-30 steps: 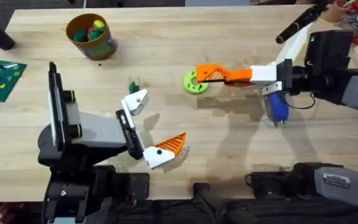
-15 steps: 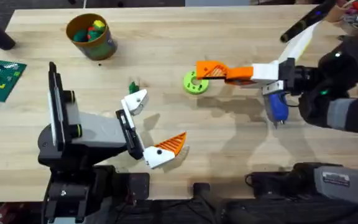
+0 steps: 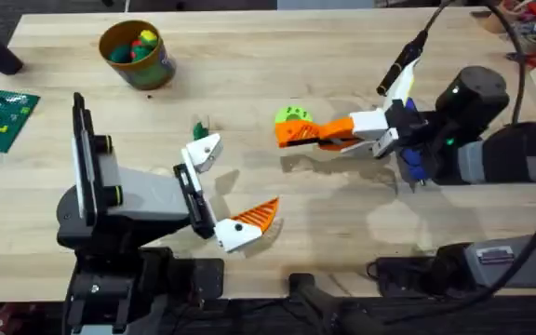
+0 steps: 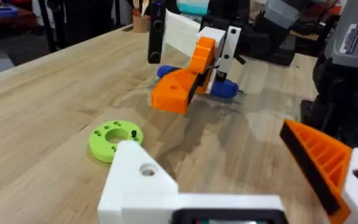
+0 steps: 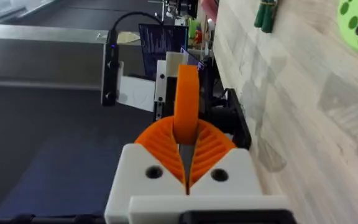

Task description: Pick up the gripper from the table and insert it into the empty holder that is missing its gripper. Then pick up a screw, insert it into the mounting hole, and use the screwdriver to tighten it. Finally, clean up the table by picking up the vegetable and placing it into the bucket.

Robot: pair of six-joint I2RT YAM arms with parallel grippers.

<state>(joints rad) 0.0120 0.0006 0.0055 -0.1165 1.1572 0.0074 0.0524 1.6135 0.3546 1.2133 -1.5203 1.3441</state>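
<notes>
My right gripper [image 3: 331,135] is shut on the orange gripper piece [image 3: 294,136], held well above the table beside the lime green ring [image 3: 294,114]. The right wrist view shows its orange pads [image 5: 213,146] clamped on that piece [image 5: 186,99]. My left gripper [image 3: 236,182] stands open; one finger is the plain white empty holder [image 3: 203,150], the other carries an orange ribbed wedge [image 3: 257,218]. The empty holder [image 4: 138,180] fills the near left wrist view. The blue screwdriver [image 3: 417,164] lies partly under the right arm. A green vegetable [image 3: 199,128] lies near the holder. The bucket [image 3: 138,56] stands at the far left.
The ring [image 4: 115,137] has a small black screw [image 4: 133,132] standing on it. A green building plate [image 3: 0,116] with small bricks lies at the left edge. A black cable rises over the right arm. Bare wood [image 3: 277,65] spans the far middle.
The right arm has turned its wrist and swung the orange piece left and nearer, hiding the near part of the green ring from above. The left arm has not moved.
</notes>
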